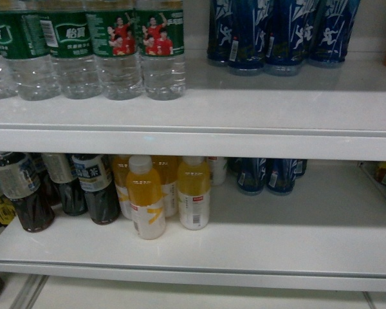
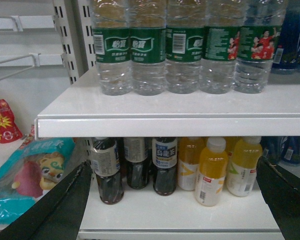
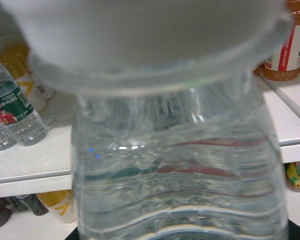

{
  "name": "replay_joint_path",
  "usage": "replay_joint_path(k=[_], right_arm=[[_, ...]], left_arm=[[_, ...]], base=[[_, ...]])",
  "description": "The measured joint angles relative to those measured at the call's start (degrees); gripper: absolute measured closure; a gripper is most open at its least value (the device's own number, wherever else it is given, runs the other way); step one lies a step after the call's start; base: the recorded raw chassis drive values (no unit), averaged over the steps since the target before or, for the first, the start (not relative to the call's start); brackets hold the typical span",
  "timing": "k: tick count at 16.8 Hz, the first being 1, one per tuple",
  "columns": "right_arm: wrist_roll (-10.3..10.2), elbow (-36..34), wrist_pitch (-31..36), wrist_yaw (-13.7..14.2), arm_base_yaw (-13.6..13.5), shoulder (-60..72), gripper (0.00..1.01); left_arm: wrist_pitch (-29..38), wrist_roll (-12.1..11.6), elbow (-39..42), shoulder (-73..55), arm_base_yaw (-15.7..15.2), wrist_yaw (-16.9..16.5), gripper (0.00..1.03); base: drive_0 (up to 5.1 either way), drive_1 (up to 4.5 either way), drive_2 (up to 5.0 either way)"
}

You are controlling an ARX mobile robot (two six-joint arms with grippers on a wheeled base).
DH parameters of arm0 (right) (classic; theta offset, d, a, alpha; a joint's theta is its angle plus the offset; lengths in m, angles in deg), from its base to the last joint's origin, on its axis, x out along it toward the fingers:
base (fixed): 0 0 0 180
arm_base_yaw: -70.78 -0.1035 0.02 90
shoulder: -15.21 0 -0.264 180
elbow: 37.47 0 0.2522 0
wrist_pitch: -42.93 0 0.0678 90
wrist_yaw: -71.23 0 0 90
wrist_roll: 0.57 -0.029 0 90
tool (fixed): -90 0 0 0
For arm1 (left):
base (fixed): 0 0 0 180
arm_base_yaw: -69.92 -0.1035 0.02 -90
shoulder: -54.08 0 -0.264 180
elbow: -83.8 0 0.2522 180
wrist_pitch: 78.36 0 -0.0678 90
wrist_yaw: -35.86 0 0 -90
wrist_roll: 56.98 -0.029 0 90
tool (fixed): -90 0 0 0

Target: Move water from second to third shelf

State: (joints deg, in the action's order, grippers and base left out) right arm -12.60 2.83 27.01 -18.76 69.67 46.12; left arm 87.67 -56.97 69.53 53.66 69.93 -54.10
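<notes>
A: What is seen in the head view?
B: Neither gripper is seen there. A row of green-labelled water bottles (image 1: 83, 48) is stood on the upper shelf (image 1: 193, 122), with blue bottles (image 1: 280, 32) to the right. On the shelf below, dark tea bottles (image 1: 26, 193), yellow juice bottles (image 1: 148, 196) and more blue ones are kept.

A: And the left wrist view?
B: The two dark fingers (image 2: 65, 205) of the left gripper (image 2: 175, 200) are spread wide at the bottom corners, and nothing is held between them. The water row is found above and ahead of them, the juice bottles straight ahead.

A: The right wrist view?
B: A clear ribbed water bottle (image 3: 180, 165) is pressed very near the camera, directly in front of the right gripper. The fingers themselves are hidden, so the grip cannot be told.
</notes>
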Motion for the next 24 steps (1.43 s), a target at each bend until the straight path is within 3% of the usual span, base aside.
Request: replay_joint_path(k=[22, 24], right_arm=[[-0.02, 0.00, -0.09, -0.07, 0.00, 0.09, 0.57], [-0.04, 0.02, 0.22, -1.20, -0.11, 0.02, 0.57]], left_arm=[[0.17, -0.02, 0.00, 0.00, 0.00, 0.02, 0.05], [0.02, -0.02, 0.00, 0.00, 0.00, 0.20, 0.05]], base=[[-4.6, 2.29, 2.3], [-4.6, 2.34, 2.3]])
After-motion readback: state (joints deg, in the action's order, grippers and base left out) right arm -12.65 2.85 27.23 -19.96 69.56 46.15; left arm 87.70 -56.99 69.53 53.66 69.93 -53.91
